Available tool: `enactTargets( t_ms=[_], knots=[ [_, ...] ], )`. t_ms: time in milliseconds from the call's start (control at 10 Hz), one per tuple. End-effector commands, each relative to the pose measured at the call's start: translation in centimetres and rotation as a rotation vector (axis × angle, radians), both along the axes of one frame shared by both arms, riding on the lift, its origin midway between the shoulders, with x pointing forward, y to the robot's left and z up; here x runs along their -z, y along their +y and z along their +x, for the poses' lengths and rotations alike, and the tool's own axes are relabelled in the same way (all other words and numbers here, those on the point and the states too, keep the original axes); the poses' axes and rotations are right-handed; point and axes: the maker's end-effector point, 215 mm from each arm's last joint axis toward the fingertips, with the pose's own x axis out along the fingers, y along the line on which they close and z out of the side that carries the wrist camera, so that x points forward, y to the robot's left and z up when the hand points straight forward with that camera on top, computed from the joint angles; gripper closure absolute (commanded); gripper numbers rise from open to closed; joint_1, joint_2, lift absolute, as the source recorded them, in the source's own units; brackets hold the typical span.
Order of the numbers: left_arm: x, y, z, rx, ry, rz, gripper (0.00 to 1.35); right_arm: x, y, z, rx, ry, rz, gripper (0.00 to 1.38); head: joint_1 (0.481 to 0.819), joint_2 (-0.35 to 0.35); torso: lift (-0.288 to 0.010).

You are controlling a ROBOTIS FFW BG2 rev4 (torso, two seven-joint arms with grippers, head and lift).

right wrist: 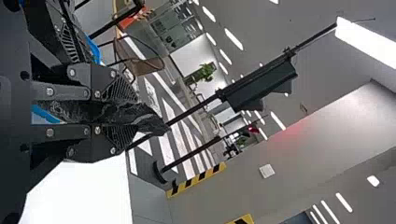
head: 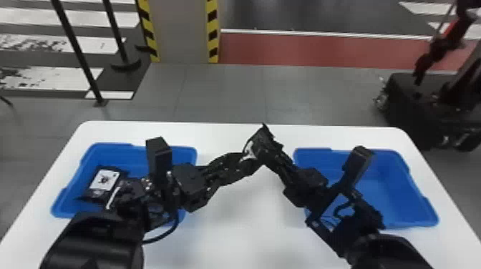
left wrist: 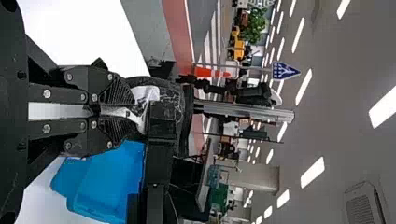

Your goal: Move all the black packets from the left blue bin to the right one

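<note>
White tabletop (head: 232, 229), bearing a left blue bin (head: 68, 195) with black packets (head: 103, 180) and a right blue bin (head: 390, 186). One held packet (right wrist: 147, 120) hangs above it, between the bins: left gripper (left wrist: 116, 110) closed on an edge, right gripper (right wrist: 122, 112) clamped across the body. Handling, by judgement: light, limp, slick, apt to crumple; best taken deep across its flat, not by a corner.

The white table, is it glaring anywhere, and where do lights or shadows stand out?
Head view: pale sheen on the table, soft shading beside the right bin. Left wrist view: table washed out to flat white, ceiling lamps glaring. Right wrist view: table equally white, large lamp glaring, reddish glow on the wall.
</note>
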Motion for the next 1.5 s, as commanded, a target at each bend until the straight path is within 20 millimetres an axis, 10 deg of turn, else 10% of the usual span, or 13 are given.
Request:
enactTargets(
  t_ms=[0,100,400,700,1000,1400],
  knots=[
    [1.0,1.4,-0.1,-0.044,0.025,-0.013,0.38,-0.1,-0.8,0.0,0.02,-0.009,0.025,1.28,0.695,-0.02,-0.11],
    [1.8,3.1,-0.3,-0.081,0.035,-0.013,0.04,0.2,-2.9,0.4,0.059,-0.015,0.009,1.28,0.695,-0.017,-0.11],
    [3.8,8.8,-1.7,-0.194,0.055,-0.035,0.26,1.7,-15.9,1.3,0.303,-0.014,-0.125,1.28,0.695,-0.055,-0.11],
    [3.8,14.9,-3.1,-0.299,0.053,-0.004,0.3,5.9,-24.1,1.4,0.445,0.073,-0.174,1.27,0.695,-0.115,-0.11],
    [5.3,21.0,-1.9,-0.415,0.09,0.114,0.3,6.6,-24.7,0.2,0.46,0.075,-0.182,0.02,0.695,-0.105,-0.11],
    [8.9,23.9,1.0,-0.46,0.255,0.264,0.3,2.9,-22.9,-1.8,0.445,0.009,-0.147,0.26,0.695,-0.021,-0.11]
  ],
)
